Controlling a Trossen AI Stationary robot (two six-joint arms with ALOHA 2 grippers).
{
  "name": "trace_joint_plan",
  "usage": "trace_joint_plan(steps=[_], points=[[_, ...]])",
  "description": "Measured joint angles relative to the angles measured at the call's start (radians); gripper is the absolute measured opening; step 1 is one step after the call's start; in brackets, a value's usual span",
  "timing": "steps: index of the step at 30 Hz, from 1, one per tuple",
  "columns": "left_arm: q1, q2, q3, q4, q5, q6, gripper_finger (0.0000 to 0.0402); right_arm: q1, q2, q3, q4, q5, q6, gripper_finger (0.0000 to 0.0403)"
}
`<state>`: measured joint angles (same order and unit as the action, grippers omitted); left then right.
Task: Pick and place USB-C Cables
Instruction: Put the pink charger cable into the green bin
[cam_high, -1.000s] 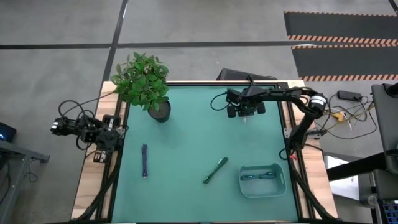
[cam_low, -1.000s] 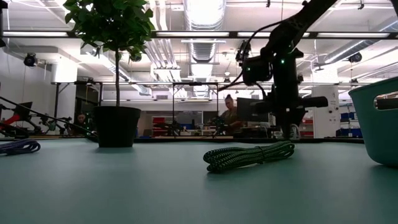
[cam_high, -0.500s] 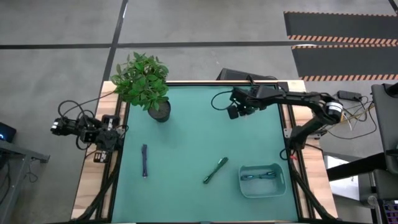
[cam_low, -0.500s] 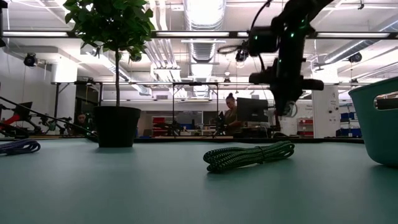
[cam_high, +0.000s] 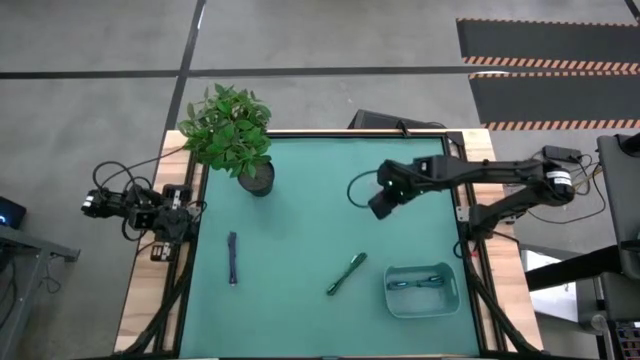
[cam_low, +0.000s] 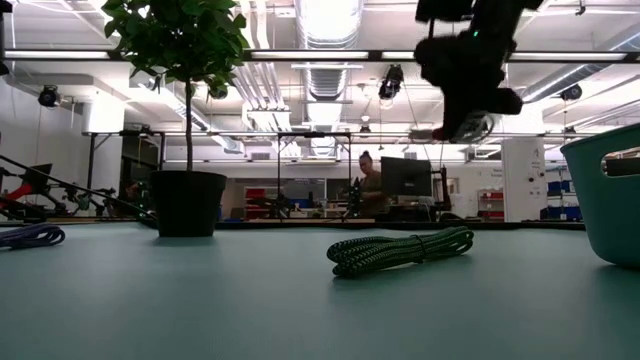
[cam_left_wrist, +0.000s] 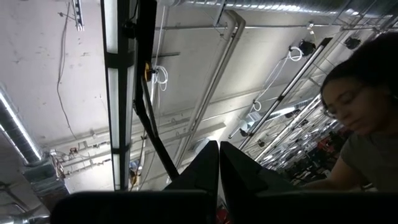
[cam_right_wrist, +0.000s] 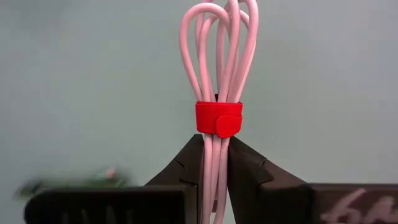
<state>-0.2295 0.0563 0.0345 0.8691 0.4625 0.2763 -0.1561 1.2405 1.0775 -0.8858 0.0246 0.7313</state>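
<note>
My right gripper (cam_right_wrist: 214, 155) hangs above the table's far right part (cam_high: 382, 203) and is shut on a pink cable bundle (cam_right_wrist: 219, 56) bound by a red strap (cam_right_wrist: 218, 118). A green cable (cam_high: 347, 273) lies flat near the table's middle (cam_low: 400, 250). A dark blue-purple cable (cam_high: 232, 258) lies at the left (cam_low: 30, 236). A teal-blue cable (cam_high: 420, 283) lies inside the teal bin (cam_high: 421, 311). My left gripper (cam_left_wrist: 219, 163) is shut and points up at the ceiling, beside the table's left edge (cam_high: 170, 220). My right gripper pinches the pink bundle between its two fingers (cam_right_wrist: 186, 163), on the strands just behind the red strap (cam_right_wrist: 212, 146). The bundle lies along the fingers, its looped end (cam_right_wrist: 217, 25) sticking out past the fingertips. It is lifted clear of the table, and the fingers slant downward.
A potted plant (cam_high: 232, 135) stands at the far left corner, its pot (cam_low: 188, 203) on the mat. The teal bin's wall (cam_low: 610, 190) rises at the near right. A person shows in the left wrist view and another in the room behind the table.
My right gripper has risen and come from the far edge toward the table's middle, carrying the pink bundle clear of the table. Its wrist has rolled on the way. The cables on the table and in the bin have stayed where they were.
</note>
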Motion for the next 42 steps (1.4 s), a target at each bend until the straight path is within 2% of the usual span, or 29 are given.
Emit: trace_joint_plan(steps=[10,18,22,25,29,34,38,42], points=[[0.000,0.000,0.000,0.006,0.000,0.000,0.0000,0.214,-0.018,0.000,0.001,-0.114,0.006,0.0036],[0.000,0.000,0.000,0.013,0.000,-0.001,0.0000,0.327,-0.018,0.000,0.001,-0.147,0.073,0.0036],[0.000,0.000,0.000,0.013,0.000,-0.001,0.0000,0.387,-0.017,0.000,0.002,-0.244,-0.043,0.0033],[0.000,0.000,0.000,0.013,0.000,-0.001,0.0000,0.454,-0.017,0.000,0.002,-0.267,-0.168,0.0031],[0.000,0.000,0.000,0.013,0.000,-0.001,0.0000,0.555,-0.017,0.000,0.003,-0.252,-0.396,0.0030],[0.000,0.000,0.000,0.013,0.000,-0.001,0.0000,0.686,-0.017,0.000,0.002,-0.127,-0.595,0.0030],[0.000,0.000,0.000,0.013,0.000,-0.001,0.0000,0.760,-0.016,0.000,-0.041,-0.025,-0.566,0.0030],[0.000,0.000,0.000,0.013,0.000,-0.001,0.0000,0.811,-0.006,0.000,-0.144,-0.005,-0.480,0.0030]])
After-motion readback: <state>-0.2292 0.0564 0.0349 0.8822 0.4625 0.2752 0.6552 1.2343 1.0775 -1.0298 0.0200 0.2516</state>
